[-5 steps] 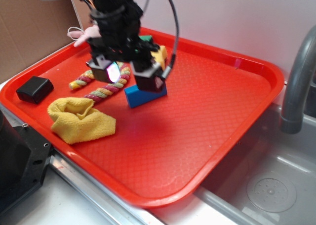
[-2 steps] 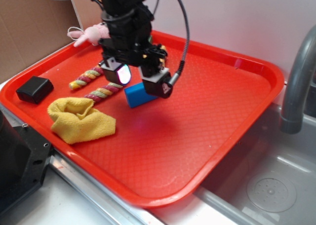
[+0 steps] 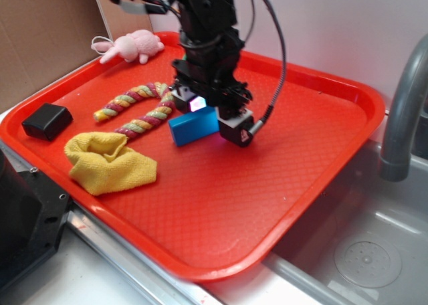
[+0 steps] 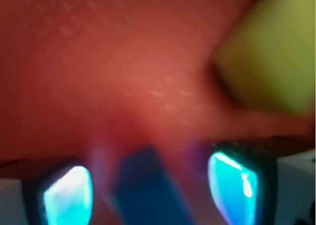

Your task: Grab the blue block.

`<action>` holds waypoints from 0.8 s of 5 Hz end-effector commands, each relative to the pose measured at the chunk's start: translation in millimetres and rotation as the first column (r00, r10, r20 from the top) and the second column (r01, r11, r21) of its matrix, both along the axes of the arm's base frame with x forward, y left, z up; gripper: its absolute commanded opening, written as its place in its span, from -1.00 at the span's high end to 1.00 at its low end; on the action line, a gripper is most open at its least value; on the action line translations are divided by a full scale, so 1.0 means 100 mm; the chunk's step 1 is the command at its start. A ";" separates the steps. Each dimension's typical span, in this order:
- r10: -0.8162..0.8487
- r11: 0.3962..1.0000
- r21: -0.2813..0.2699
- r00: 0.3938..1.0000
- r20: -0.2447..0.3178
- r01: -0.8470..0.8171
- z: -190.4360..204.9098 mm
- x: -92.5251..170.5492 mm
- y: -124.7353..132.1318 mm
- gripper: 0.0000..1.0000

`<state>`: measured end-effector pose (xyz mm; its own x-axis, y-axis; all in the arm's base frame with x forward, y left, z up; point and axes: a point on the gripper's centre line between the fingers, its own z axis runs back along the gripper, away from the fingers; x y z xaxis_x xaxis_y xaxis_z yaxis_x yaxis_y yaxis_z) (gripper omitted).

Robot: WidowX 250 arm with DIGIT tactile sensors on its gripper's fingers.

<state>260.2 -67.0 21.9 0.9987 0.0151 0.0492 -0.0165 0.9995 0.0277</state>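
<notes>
The blue block [image 3: 191, 127] lies flat on the red tray [image 3: 314, 151], just right of the rope toy. My gripper [image 3: 215, 118] is low over the block's right end and open. One lit finger [image 3: 194, 104] is behind the block and the other [image 3: 238, 132] is in front to the right. In the blurred wrist view the blue block [image 4: 148, 190] sits between the two glowing pads [image 4: 66, 198], with a gap of tray showing on each side. I cannot tell if either pad touches it.
A yellow cloth [image 3: 110, 161], a striped rope toy [image 3: 137, 108], a pink plush bunny [image 3: 130, 46] and a black box [image 3: 47, 121] occupy the tray's left side. A blurred yellow object [image 4: 269, 52] lies ahead of the jaws. A grey faucet [image 3: 404, 111] and a sink stand at the right.
The gripper has moved right and down, from above the rope toy to astride the blue block's right end. The block has stayed in place.
</notes>
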 end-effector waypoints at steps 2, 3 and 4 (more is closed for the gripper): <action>-0.038 0.991 -0.125 0.995 0.088 0.049 0.71 -0.43 0.07 1.00; 0.009 0.993 -0.120 0.997 0.082 0.001 1.21 -0.54 0.07 1.00; -0.107 0.979 -0.164 0.988 0.113 0.125 1.42 -0.63 0.16 0.48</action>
